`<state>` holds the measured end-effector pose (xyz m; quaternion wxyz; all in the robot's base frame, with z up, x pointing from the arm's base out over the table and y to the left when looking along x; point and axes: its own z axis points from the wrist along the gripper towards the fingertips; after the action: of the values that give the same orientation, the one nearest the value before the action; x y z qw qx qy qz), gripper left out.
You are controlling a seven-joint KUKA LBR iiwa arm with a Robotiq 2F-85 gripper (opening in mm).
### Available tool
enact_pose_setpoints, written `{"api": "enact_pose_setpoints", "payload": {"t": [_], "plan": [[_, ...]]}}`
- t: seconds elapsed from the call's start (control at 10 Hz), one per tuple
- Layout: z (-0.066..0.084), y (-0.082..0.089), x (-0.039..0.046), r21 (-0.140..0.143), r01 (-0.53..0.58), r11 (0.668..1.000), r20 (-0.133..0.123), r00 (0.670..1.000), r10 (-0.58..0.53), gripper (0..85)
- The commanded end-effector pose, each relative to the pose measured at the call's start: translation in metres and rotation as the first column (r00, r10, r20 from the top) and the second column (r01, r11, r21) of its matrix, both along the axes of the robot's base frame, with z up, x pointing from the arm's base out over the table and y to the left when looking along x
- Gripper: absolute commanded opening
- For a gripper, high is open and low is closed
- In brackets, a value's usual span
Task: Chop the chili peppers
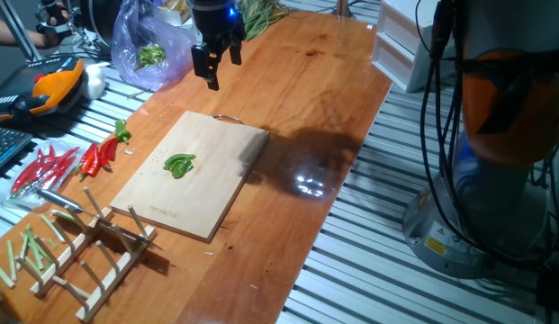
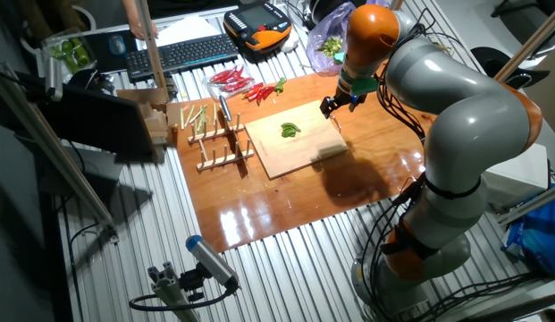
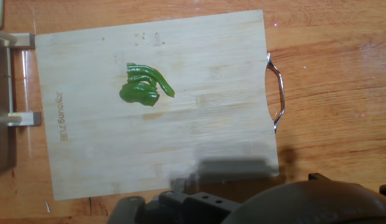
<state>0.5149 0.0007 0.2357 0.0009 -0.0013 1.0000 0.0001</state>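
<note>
A wooden rack (image 1: 94,247) sits nearest the lens in one fixed view, its pegs all in view just above the bottom edge, with pale green stalks (image 1: 22,247) lying beside and under it. Just beyond it lies the board (image 1: 202,193) on the wooden table (image 1: 324,99). The green chili (image 1: 179,165) rests on the board, nearer the far left part of it, in a small curled clump; whether it is one piece or several overlapping pieces is hard to tell, though the hand view shows a few curved strips lying together (image 3: 145,88). In that view the board's (image 3: 199,130) metal handle (image 3: 277,93) shows at the right edge, the print along its left side is too blurred to read, and the gripper's dark body fills the bottom, hiding only a little of the board's lower edge.

The gripper (image 1: 213,63) hangs well above the table past the board's far end, touching nothing. Its fingers stand wide open with nothing between them.

Red chilies (image 1: 67,162) lie left of the board at the table's edge. A plastic bag (image 1: 148,45) with greens inside sits behind them, its contents unclear. From the other fixed view, the arm (image 2: 438,98) hides part of the table's right side.
</note>
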Motion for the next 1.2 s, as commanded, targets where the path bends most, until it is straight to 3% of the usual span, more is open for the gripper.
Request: {"api": "enact_pose_setpoints", "payload": {"t": [0.0, 1.1], "plan": [[0.0001, 0.0000, 0.0001, 0.005, -0.109, 0.994, -0.214, 0.971, 0.107, 0.0], [0.0002, -0.0001, 0.0001, 0.002, -0.098, 0.995, -0.211, 0.973, 0.097, 0.0]]}}
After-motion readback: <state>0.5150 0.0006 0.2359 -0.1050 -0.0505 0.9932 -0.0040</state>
